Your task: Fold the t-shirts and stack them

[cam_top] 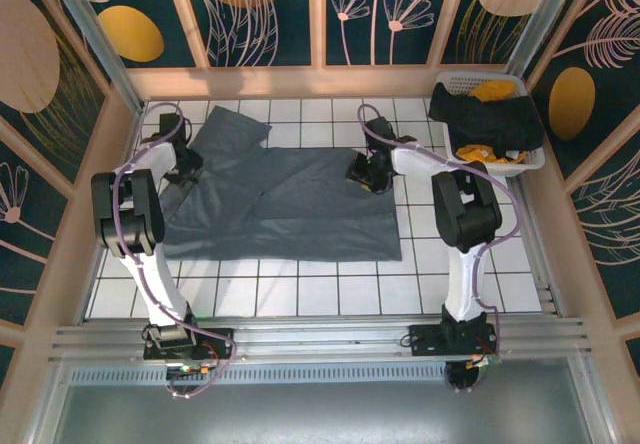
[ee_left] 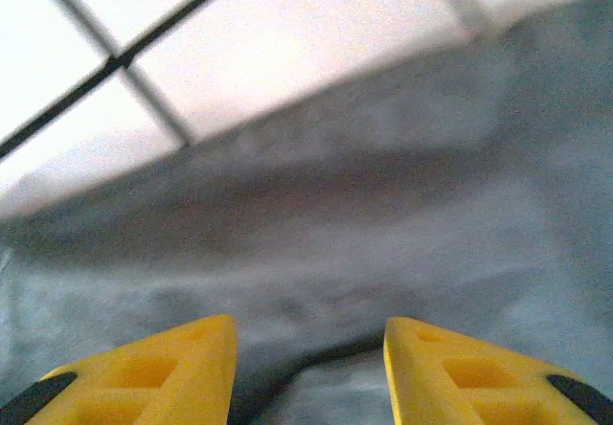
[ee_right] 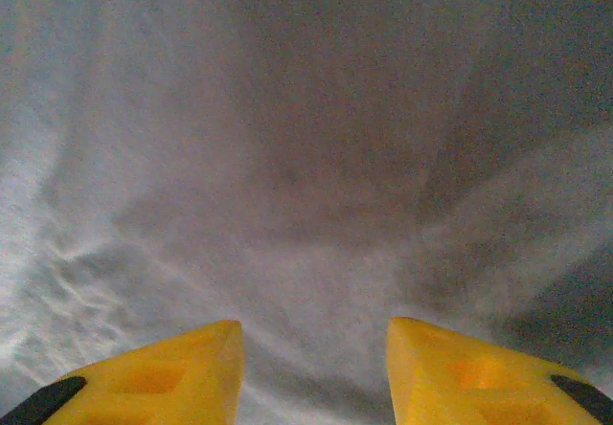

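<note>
Slate blue-grey t-shirt [cam_top: 290, 204] lies spread flat across the middle of the tiled table [cam_top: 450, 264]; black tee [cam_top: 490, 114] and mustard tee [cam_top: 493, 90] sit in the white basket [cam_top: 530, 159] at the far right corner. Left gripper [ee_left: 308, 324] and right gripper [ee_right: 311, 324] sit low over the shirt's left and right edges, jaws partly apart and gripping nothing.

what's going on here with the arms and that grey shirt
Two robot arms are working on a blue-grey t-shirt spread on the tiled table. The left fingers sit at its far left, by the sleeve, and the right fingers at its far right edge. Both pairs are open over the cloth. A black shirt and mustard-yellow shirts lie in the white basket.
</note>
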`<state>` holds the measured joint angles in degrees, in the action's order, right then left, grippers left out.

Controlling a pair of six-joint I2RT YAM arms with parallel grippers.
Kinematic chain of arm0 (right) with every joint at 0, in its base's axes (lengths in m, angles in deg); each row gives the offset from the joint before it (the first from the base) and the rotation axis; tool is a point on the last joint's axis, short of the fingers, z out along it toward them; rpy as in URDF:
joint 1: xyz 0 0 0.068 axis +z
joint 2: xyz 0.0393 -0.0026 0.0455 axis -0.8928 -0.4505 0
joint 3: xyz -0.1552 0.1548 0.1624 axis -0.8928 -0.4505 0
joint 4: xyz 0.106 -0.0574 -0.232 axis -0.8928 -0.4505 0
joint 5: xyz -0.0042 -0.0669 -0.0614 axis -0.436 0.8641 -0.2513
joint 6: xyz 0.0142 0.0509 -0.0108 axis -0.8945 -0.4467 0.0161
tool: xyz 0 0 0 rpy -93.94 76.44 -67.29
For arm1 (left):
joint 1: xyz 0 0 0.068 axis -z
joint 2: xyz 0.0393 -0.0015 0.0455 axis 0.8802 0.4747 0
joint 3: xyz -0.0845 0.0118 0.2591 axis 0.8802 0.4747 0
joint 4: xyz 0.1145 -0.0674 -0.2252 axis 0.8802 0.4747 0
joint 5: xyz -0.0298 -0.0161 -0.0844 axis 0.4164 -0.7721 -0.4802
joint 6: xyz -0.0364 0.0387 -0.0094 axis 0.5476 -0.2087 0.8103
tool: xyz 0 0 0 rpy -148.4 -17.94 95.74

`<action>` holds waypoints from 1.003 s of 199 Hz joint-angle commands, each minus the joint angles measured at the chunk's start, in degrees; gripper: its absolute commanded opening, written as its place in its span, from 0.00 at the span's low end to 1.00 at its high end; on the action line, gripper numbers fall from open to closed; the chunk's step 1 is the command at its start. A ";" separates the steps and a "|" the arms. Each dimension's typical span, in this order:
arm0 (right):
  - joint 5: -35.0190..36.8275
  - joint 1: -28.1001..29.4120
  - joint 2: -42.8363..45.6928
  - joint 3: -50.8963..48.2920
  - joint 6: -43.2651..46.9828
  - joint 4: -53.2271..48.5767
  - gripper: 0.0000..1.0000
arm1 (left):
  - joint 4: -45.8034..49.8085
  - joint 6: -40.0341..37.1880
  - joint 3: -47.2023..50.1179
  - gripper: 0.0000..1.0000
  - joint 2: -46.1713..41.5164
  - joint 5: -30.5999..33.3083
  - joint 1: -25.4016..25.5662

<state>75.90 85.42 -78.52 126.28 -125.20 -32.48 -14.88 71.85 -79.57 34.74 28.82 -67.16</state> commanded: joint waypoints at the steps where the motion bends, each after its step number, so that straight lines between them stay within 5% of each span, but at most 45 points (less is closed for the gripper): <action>1: 0.40 -2.74 3.05 4.06 4.82 0.05 0.44 | -4.71 5.01 -8.65 0.45 2.83 -1.83 0.32; 80: -4.31 -7.58 1.91 8.49 6.54 -0.75 0.44 | -8.85 0.39 -53.43 0.44 35.46 -4.92 0.32; 131: -4.91 -7.78 4.43 4.92 4.71 0.41 0.44 | -19.77 2.45 -56.38 0.47 42.57 -7.37 0.22; 200: -6.08 -8.46 4.37 2.64 3.84 2.24 0.44 | -10.34 1.69 -58.43 0.48 47.24 -16.48 2.71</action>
<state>71.09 77.64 -75.68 129.37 -120.85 -31.54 -30.77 73.88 -135.64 78.78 18.22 -66.35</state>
